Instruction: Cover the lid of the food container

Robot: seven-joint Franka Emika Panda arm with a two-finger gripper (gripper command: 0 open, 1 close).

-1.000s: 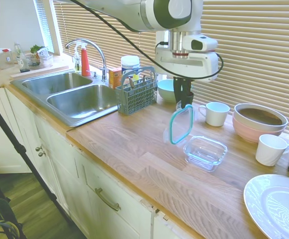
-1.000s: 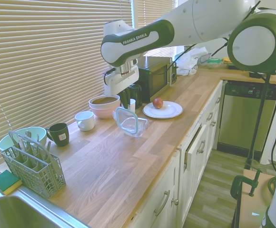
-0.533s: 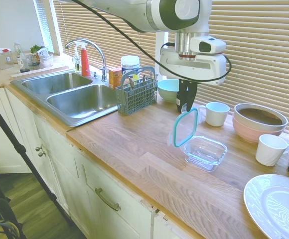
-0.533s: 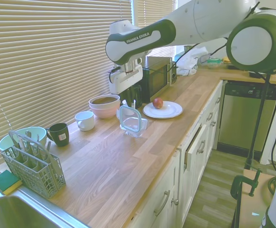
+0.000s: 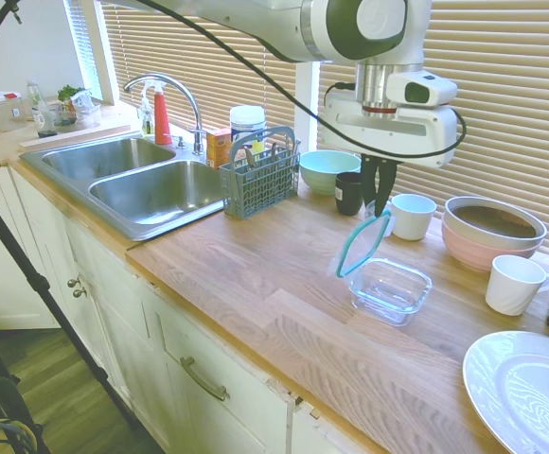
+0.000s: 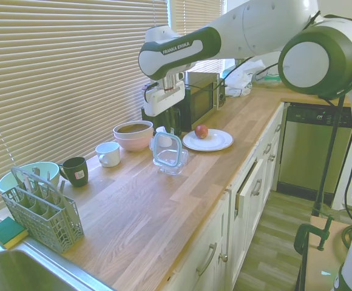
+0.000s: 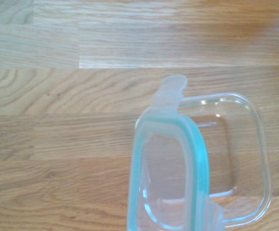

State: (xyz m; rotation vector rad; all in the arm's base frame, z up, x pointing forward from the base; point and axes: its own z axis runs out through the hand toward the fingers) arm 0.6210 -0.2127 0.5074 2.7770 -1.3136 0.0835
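The lid point(image 5: 363, 244), clear with a teal rim, hangs on edge and tilted, with my gripper point(image 5: 379, 210) shut on its upper end. Its lower end hovers just above the left rim of the food container point(image 5: 390, 288), a clear glass dish standing open on the wooden counter. In the second exterior view the lid point(image 6: 167, 149) stands directly over the food container point(image 6: 172, 165) under the gripper point(image 6: 170, 129). From the wrist view, the lid point(image 7: 168, 173) overlaps one side of the food container point(image 7: 245, 144).
Behind the dish stand a white mug point(image 5: 412, 216), a dark mug point(image 5: 348, 192) and a teal bowl point(image 5: 324, 170). A pink bowl point(image 5: 492, 232) and a second white mug point(image 5: 514, 284) sit to the right, with a white plate point(image 5: 525, 392) in front. A utensil basket point(image 5: 260, 175) and sink point(image 5: 151, 184) lie left.
My gripper has carried the lid rightward in the first exterior view, from beside the dish to above its left rim. The lid has tilted further over the dish.
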